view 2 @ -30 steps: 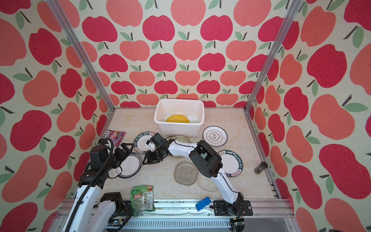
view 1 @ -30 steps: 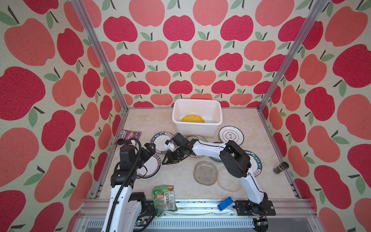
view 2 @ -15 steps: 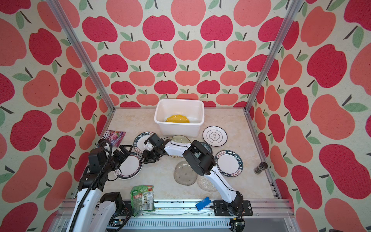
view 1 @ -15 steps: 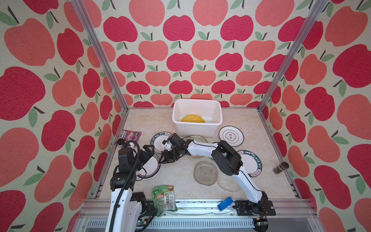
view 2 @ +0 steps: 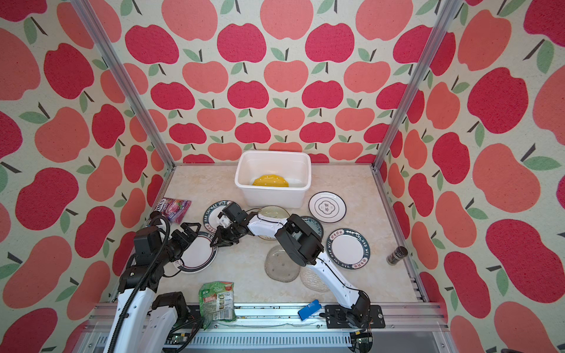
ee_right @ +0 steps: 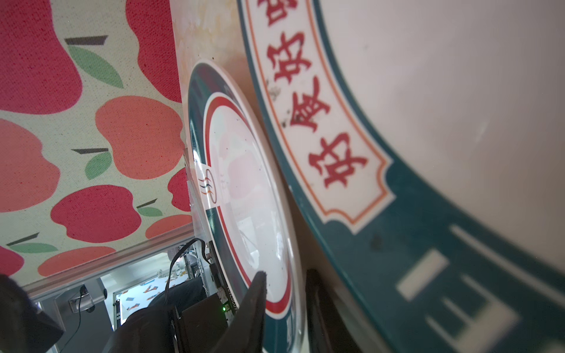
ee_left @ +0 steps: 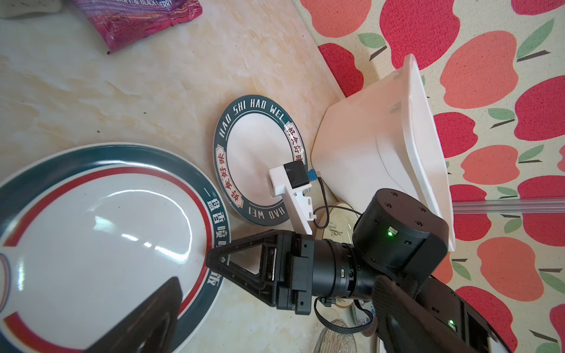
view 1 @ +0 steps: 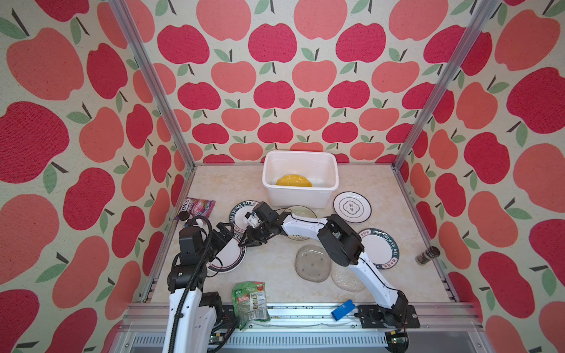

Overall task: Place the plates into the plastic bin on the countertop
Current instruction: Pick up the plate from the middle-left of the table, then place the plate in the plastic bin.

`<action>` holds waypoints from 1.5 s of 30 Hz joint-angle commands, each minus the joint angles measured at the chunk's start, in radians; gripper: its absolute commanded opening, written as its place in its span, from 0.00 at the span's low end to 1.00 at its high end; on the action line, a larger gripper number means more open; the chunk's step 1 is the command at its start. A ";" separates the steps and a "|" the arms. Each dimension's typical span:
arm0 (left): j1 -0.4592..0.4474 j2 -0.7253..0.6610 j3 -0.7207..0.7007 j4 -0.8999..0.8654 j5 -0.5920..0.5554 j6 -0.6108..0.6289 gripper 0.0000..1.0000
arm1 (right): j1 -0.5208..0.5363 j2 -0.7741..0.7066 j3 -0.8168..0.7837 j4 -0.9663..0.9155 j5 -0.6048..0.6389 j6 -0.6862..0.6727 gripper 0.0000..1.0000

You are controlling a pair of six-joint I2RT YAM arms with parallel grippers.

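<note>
The right gripper (view 1: 247, 241) pinches the rim of a plate (view 1: 230, 258) lying on the surface (view 1: 275, 272) beneath the wide-open left gripper (view 1: 224, 235), with a firm hold and level lift toward the bin (view 1: 301, 197) looking essential.

The countertop (view 1: 232, 183) looks like smooth stone with a soft shine. The plastic bin (view 1: 301, 198) is white, matt and a bit see-through. The red-ringed plate (ee_left: 91, 229) is very glossy. The grey glass plate (view 1: 313, 264) has little bumps. The green snack packet (view 1: 250, 301) is shiny and crinkly. The walls (view 1: 275, 91) look like rough cloth. The rails (view 1: 305, 311) are dull metal.
</note>
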State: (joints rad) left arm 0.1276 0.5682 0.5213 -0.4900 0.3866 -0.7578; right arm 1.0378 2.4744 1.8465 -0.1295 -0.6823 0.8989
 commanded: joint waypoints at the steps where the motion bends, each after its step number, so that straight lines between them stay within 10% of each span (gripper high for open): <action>1: 0.008 -0.007 -0.020 -0.018 0.015 0.021 0.99 | -0.008 0.044 -0.020 0.018 -0.006 0.042 0.19; 16: 0.017 0.016 0.009 0.002 0.023 0.026 0.99 | -0.016 -0.076 -0.184 0.075 -0.006 0.024 0.00; 29: 0.020 0.186 0.252 0.021 -0.036 0.095 0.99 | -0.145 -0.566 -0.413 -0.170 0.056 -0.154 0.00; 37: 0.032 0.309 0.329 0.119 -0.014 0.089 0.99 | -0.338 -0.817 -0.213 -0.461 0.162 -0.316 0.00; 45: -0.051 0.379 0.324 0.202 0.007 0.078 0.99 | -0.568 -0.592 0.224 -0.597 0.233 -0.379 0.00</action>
State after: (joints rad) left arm 0.1116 0.9401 0.8181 -0.3477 0.3824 -0.6861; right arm 0.5156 1.7840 1.9862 -0.6350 -0.4835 0.5632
